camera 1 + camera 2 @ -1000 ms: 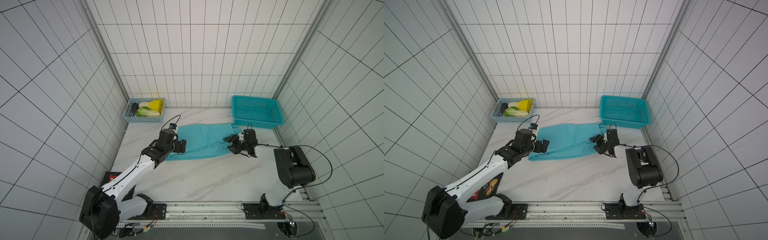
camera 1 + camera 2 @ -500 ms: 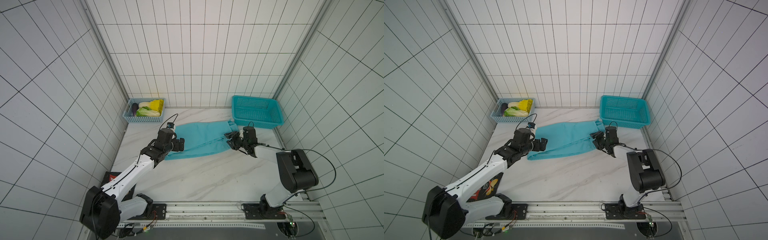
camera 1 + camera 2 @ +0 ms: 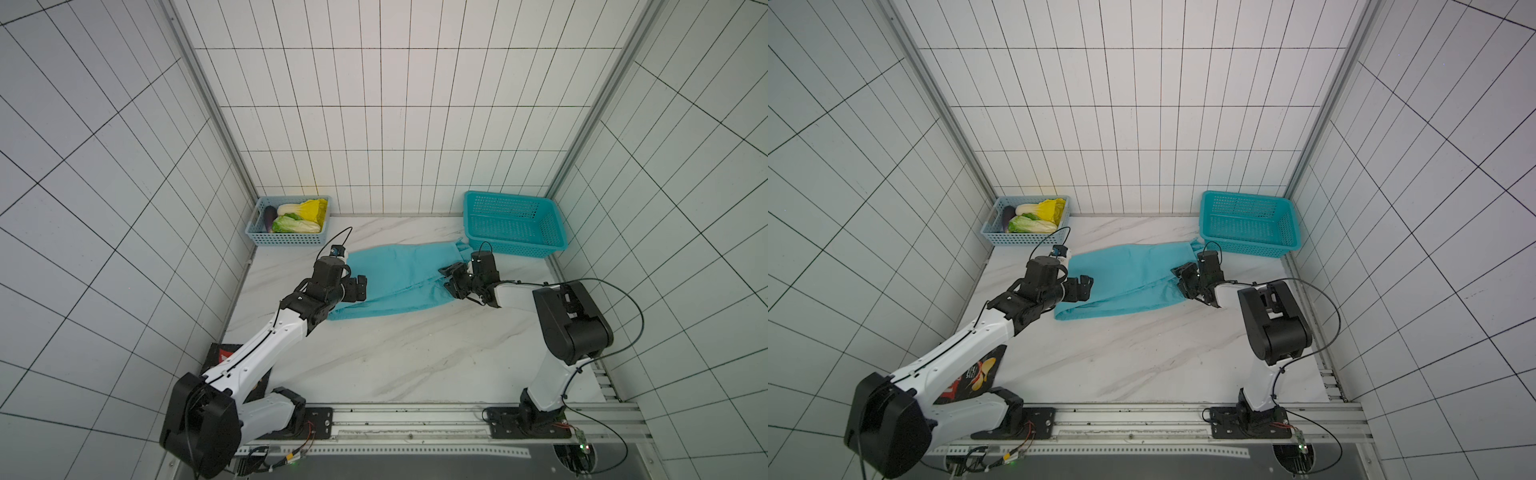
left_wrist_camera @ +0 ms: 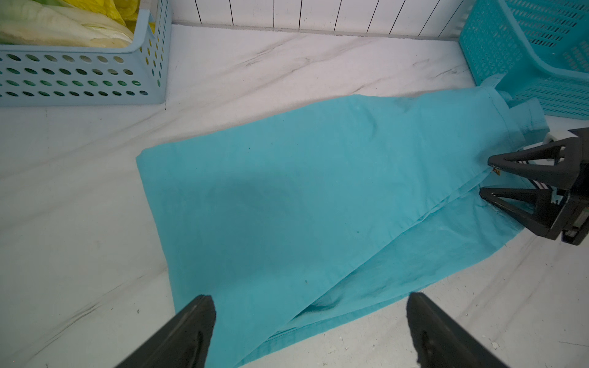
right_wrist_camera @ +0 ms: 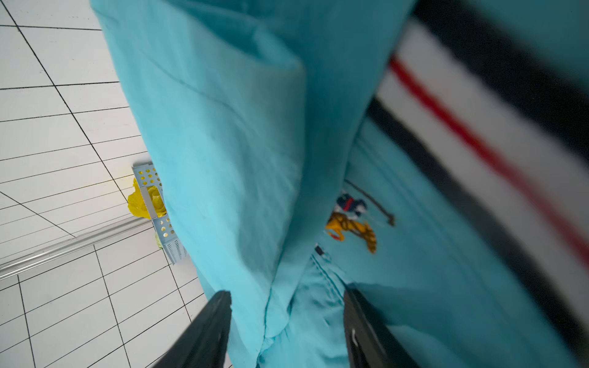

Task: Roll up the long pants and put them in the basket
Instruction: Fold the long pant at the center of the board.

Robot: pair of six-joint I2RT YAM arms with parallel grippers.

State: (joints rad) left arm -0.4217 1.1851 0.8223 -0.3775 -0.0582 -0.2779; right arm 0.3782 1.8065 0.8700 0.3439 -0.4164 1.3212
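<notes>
The long pants (image 3: 399,278) (image 3: 1125,274) are a teal-blue cloth lying folded flat across the middle of the marble table (image 3: 415,353). My left gripper (image 3: 359,286) (image 4: 307,299) hovers open over the cloth's left end, and its fingers touch nothing. At the right end, my right gripper (image 3: 451,278) (image 5: 287,296) is closing on a bunched fold of the pants (image 5: 223,143). An embroidered logo (image 5: 353,223) and a striped inner band show beside that fold. In the left wrist view the cloth's edge runs between the right gripper's fingers (image 4: 535,172).
A light blue basket (image 3: 291,241) of cabbage and an eggplant stands at the back left. A teal mesh basket (image 3: 515,245) stands at the back right, touching the pants' far corner. A red snack bag (image 3: 980,374) lies under the left arm. Tiled walls close three sides.
The right gripper has narrowed onto the pants' right end and shifted a little toward the back wall. The left gripper has drifted slightly back, still open.
</notes>
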